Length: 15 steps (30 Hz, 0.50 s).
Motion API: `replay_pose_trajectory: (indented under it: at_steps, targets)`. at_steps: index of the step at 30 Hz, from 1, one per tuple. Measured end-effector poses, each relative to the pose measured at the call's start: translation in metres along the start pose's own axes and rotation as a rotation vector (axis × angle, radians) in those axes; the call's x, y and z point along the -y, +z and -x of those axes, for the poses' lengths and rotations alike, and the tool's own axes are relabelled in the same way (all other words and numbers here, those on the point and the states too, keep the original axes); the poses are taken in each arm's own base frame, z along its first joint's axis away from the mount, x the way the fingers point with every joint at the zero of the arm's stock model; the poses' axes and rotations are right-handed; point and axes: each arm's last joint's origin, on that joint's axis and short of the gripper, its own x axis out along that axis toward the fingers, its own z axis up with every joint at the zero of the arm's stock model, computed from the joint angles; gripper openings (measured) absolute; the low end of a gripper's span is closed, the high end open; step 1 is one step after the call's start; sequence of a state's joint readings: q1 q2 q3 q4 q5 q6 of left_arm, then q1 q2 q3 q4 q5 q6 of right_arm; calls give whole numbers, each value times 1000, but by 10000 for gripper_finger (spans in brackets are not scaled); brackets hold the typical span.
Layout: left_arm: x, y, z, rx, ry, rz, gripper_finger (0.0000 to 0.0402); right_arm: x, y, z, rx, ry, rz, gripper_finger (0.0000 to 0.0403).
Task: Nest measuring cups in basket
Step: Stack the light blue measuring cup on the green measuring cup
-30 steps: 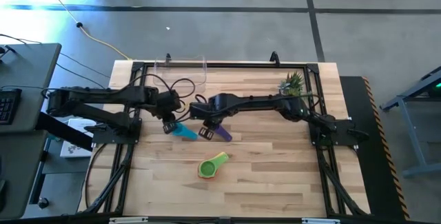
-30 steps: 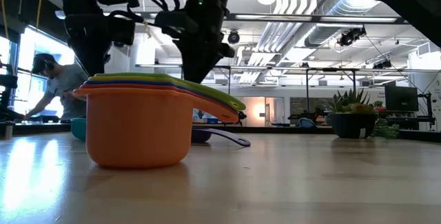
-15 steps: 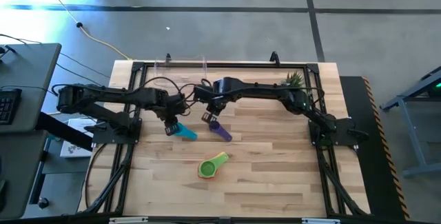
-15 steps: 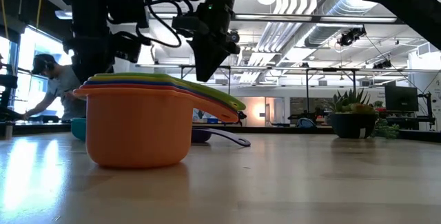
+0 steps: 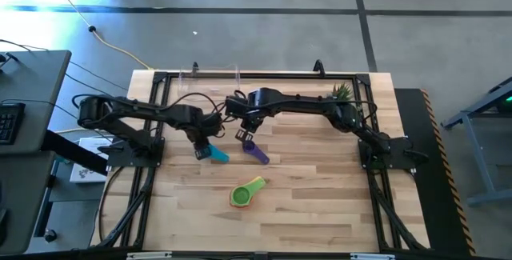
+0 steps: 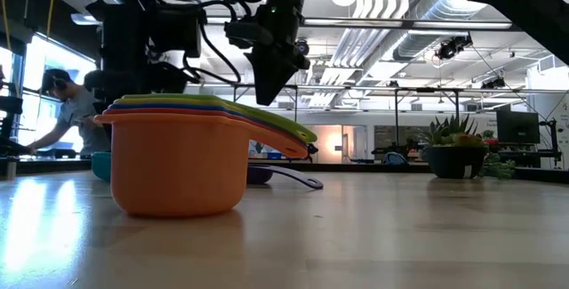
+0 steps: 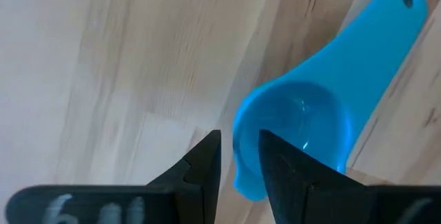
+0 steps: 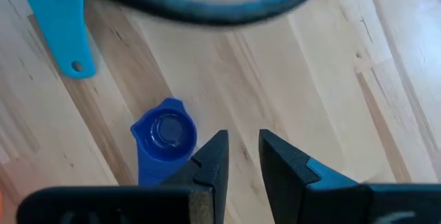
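a smooth teal plastic scoop cup lies on the pale wood-grain table. the left gripper hangs over the cup's round rim with its fingers narrowly parted, gripping nothing. the right gripper, equally narrow and empty, hovers beside a small purple-blue cup. only the low view shows the orange-bottomed nested stack closely. the clear basket at the table's far edge is hard to make out.
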State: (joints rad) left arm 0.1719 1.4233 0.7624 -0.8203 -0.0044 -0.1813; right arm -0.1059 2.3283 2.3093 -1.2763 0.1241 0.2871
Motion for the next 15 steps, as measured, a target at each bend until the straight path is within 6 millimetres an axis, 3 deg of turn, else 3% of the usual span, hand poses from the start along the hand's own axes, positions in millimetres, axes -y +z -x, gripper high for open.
replay_pose_trajectory:
  at_steps: [6, 12, 15]
  targets:
    - [1, 4, -9, -21, 4, 56, 81, 0, -1, 0, -5, -1, 2, 73]
    - [1, 5, -13, -35, 8, 79, 16, 1, -3, 0, -30, -8, 5, 73]
    - [1, 5, -13, -31, 4, 97, 9, 1, -4, 0, -45, -13, 6, 73]
